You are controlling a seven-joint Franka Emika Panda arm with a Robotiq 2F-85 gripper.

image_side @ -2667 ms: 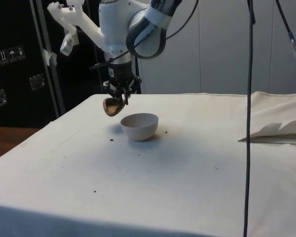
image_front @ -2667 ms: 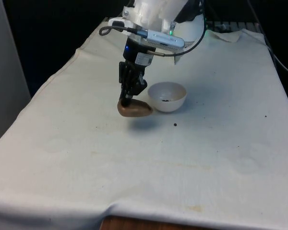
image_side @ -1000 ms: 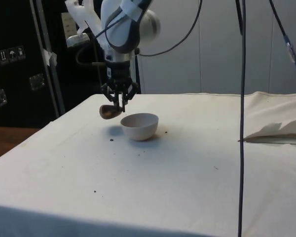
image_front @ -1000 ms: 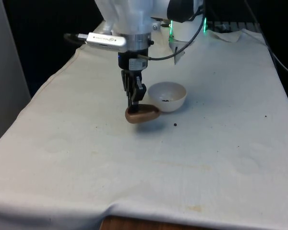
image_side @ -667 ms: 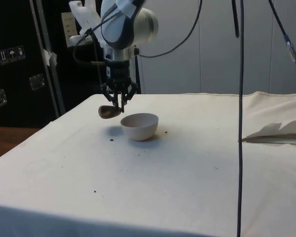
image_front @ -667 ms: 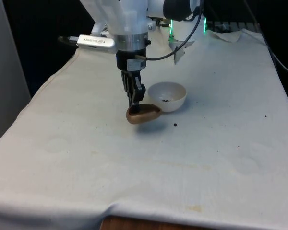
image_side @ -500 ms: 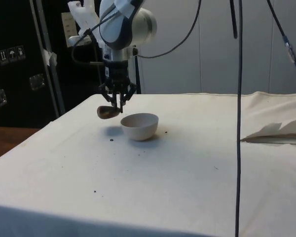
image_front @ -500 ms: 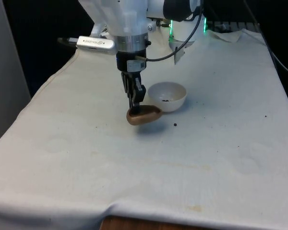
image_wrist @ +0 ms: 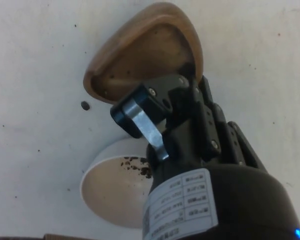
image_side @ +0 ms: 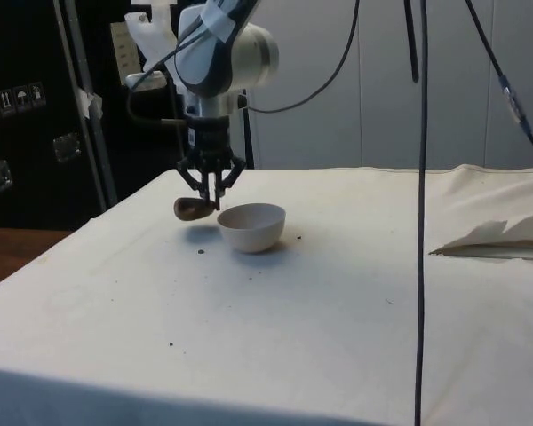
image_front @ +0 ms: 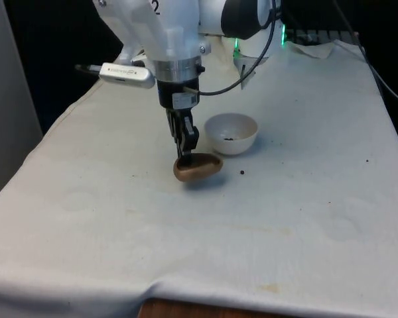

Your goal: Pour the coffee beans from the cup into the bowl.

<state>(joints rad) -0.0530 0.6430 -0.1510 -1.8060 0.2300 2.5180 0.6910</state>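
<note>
White-clothed worktop [image_front: 305, 218]; white bowl [image_front: 231, 134] resting on it, stray coffee bean [image_front: 242, 172] on cloth just beside.

Dark cabinets [image_side: 35, 115] and pale, perhaps panelled wall [image_side: 373, 80] behind.

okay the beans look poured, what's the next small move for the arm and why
Probably lower the cup onto the cloth and let go. The gripper is shut on the cup's rim, holding it beside the white bowl and seemingly just above the cloth. In the wrist view the cup looks empty, while beans lie in the bowl.
</note>
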